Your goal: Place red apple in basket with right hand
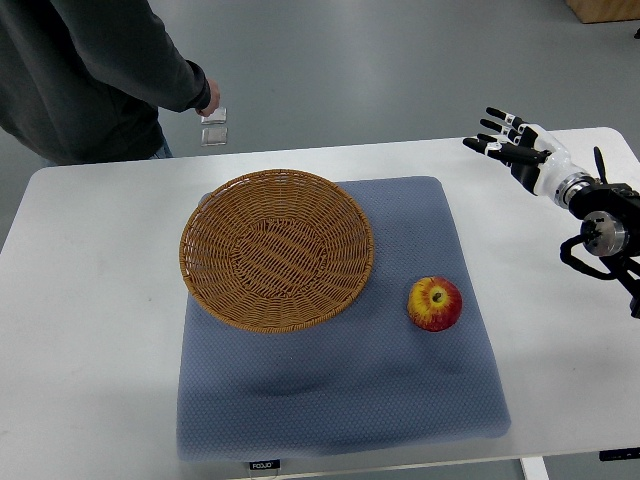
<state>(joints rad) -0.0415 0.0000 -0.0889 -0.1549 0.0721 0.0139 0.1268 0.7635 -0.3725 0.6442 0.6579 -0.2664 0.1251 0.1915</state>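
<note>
Red apple [434,304] is lying on the blue mat [420,390], right of the wicker basket [277,249] and apart from its rim. Its underside is facing away from the camera. The right hand [512,146] is hovering over the white table [90,330] near the far right corner, well apart from the apple, fingers spread loosely and gripping nothing; its arm is getting cut off by the right edge. A person in a dark sleeve [120,60] is standing at the far left, only partly in view.
</note>
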